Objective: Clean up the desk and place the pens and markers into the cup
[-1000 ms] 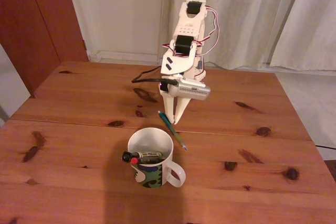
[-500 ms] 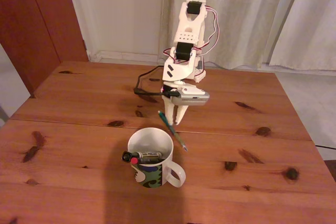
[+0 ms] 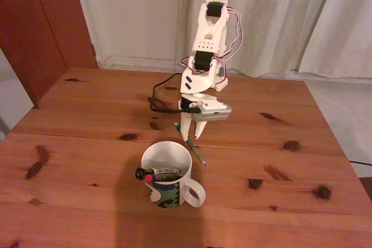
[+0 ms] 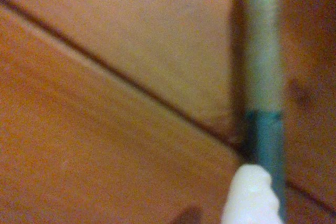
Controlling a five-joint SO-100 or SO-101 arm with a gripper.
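Note:
The thin teal-green pen (image 3: 197,151) lies slanted on the desk (image 3: 87,114), just behind the cup (image 3: 170,185). My gripper (image 3: 190,135) points down over the pen's far end, fingers slightly open, one on each side of it, low to the wood. In the wrist view the pen (image 4: 264,129) runs up the right side, close beside one white fingertip (image 4: 247,195). The cup is a white mug with a green and dark patterned band, its handle to the right. Inside it lie a black-capped marker (image 3: 165,172) and a pen with a red end (image 3: 149,177).
A black cable (image 3: 158,98) loops on the desk left of the arm's base. A plank seam (image 3: 70,136) crosses the tabletop, which has dark knots. Curtains hang behind the desk's far edge, and a dark wooden panel stands at the back left.
The gripper has come down and slightly toward the cup, from above the pen to low over its far end. Pen, cup and its contents have not moved.

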